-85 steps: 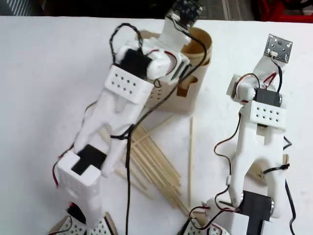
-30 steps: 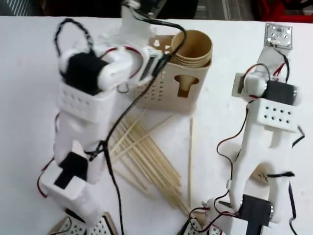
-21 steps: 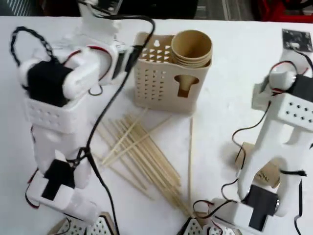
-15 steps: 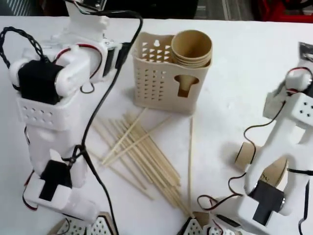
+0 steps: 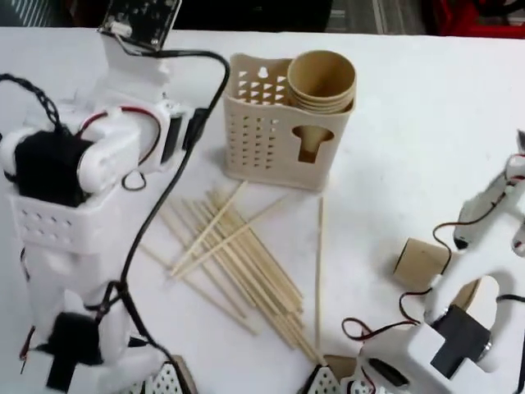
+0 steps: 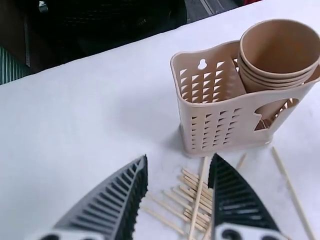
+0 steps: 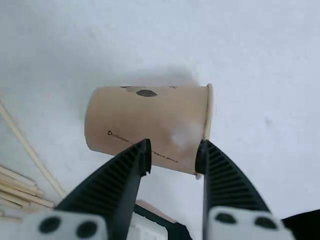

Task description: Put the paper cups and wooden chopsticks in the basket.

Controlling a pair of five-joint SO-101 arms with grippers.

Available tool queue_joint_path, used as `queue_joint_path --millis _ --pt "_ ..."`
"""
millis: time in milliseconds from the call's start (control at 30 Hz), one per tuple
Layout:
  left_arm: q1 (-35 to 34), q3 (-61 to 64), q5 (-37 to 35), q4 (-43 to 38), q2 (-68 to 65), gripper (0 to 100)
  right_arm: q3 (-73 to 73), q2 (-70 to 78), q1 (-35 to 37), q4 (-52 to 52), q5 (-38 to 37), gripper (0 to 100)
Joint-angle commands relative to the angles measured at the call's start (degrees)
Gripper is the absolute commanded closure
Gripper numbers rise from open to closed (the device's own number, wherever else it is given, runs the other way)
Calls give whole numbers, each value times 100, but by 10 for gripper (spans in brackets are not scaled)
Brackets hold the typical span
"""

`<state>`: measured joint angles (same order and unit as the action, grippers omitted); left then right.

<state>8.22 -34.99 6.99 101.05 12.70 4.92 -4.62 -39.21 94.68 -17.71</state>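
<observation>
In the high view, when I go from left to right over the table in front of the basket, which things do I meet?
pile of wooden chopsticks → single chopstick → paper cup lying on its side

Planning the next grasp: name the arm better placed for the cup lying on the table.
Probably right: the right hand is open just above the cup; the left hand is away over the chopsticks.

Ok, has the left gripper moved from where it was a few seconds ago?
Yes. The left gripper was over the basket; it has drawn back off it toward the left edge of the high view, clear of the basket's wall.
</observation>
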Motion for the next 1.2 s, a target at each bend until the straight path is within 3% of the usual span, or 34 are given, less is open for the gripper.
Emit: queue_joint_path --millis 0,300,500,733,900,1167 --pt "-57 765 44 -466 541 793 88 -84 -303 -198 -53 837" --pt "-57 3367 53 -1916 2000 793 1178 -84 -330 -910 -70 841" --pt "-66 4879 88 -2558 2967 793 1433 -84 -303 -927 -659 933" --pt "-66 6022 88 -3068 3741 793 1187 -611 -286 -778 -791 978" --pt "-101 6470 88 -3095 4092 793 1073 -1464 242 -259 -1037 979" --pt "-980 7156 97 -3165 4541 792 1037 -2431 1262 84 -1073 979"
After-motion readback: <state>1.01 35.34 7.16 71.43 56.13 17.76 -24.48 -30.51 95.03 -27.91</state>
